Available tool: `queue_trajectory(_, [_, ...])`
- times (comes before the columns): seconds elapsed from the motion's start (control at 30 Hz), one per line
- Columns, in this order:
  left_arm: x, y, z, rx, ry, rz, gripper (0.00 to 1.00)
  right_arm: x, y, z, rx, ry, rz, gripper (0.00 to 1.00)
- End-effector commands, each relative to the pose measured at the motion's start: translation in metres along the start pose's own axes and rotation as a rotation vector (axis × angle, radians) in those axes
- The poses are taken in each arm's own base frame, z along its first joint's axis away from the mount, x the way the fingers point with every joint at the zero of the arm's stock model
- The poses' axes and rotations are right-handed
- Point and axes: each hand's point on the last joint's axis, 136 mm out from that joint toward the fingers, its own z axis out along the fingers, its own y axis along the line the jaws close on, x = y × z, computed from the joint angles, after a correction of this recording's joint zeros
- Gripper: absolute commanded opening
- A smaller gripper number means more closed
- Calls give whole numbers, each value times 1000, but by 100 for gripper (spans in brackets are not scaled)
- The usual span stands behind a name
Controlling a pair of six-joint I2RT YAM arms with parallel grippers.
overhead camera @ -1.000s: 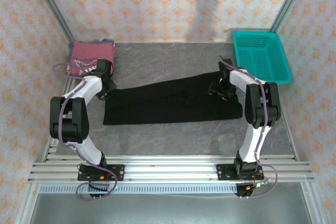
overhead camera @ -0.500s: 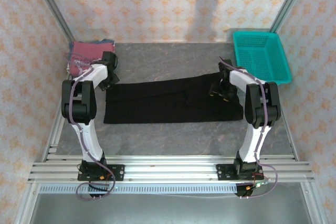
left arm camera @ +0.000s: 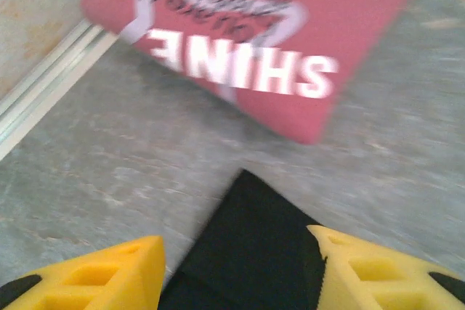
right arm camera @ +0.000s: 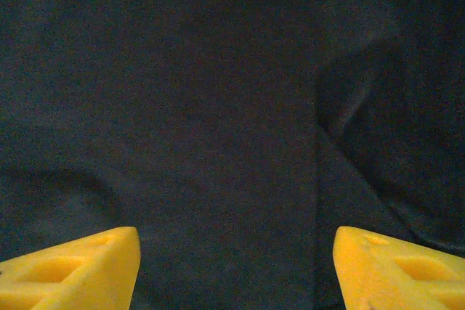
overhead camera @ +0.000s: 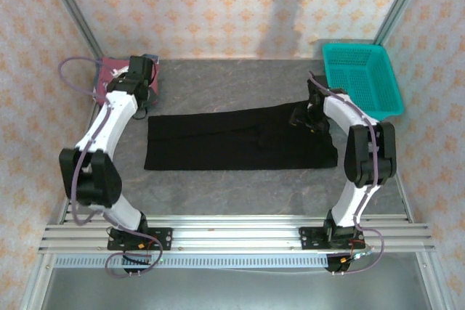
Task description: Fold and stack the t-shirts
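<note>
On the grey mottled table [overhead camera: 240,81], the left gripper [left arm camera: 234,245] hangs, jaws apart and empty, over a corner of the plain black cloth t-shirt [overhead camera: 218,143], the right gripper [right arm camera: 236,241] likewise over its other end, the folded dark red "SHINE" t-shirt [left arm camera: 305,41] near that corner; limp, light cloth, probably best pinched at corners.

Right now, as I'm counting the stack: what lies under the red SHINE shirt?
The red SHINE shirt sits folded on another, bluish folded garment. A bluish edge peeks out at its far side; the shirt and the left arm cover the rest.
</note>
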Motion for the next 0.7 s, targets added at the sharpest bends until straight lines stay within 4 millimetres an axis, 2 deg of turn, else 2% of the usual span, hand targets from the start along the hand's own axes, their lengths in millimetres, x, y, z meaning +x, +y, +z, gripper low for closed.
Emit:
queue_trajectory(0.0, [41,-35,-16,118,80,117,54,-4,30,-35,-91,-39,-35,71])
queue_trajectory(0.03, [51,-48,-18,166,99,132,54,2,32,-34,-85,-24,-31,71])
queue_trajectory(0.1, [76,-68,-8,209,142,187,53,13,31,-28,-57,3,13,70])
queue_trajectory(0.13, [86,-72,0,204,165,204,51,17,31,-24,-56,6,39,68])
queue_trajectory(0.2, [104,-81,22,203,215,212,41,26,34,-10,-70,-3,90,65])
queue_trajectory(0.27, [113,-84,42,172,232,219,31,31,30,3,-45,0,130,58])
queue_trajectory(0.33, [120,-84,60,136,237,239,27,34,28,16,-32,4,166,52])
queue_trajectory(0.47, [141,-64,99,-7,315,270,18,37,18,37,57,2,186,46])
queue_trajectory(0.57, [155,-35,114,-109,355,271,16,34,6,49,136,-2,205,41])
queue_trajectory(0.67, [169,-4,119,-181,398,286,15,27,5,60,176,-6,208,40])
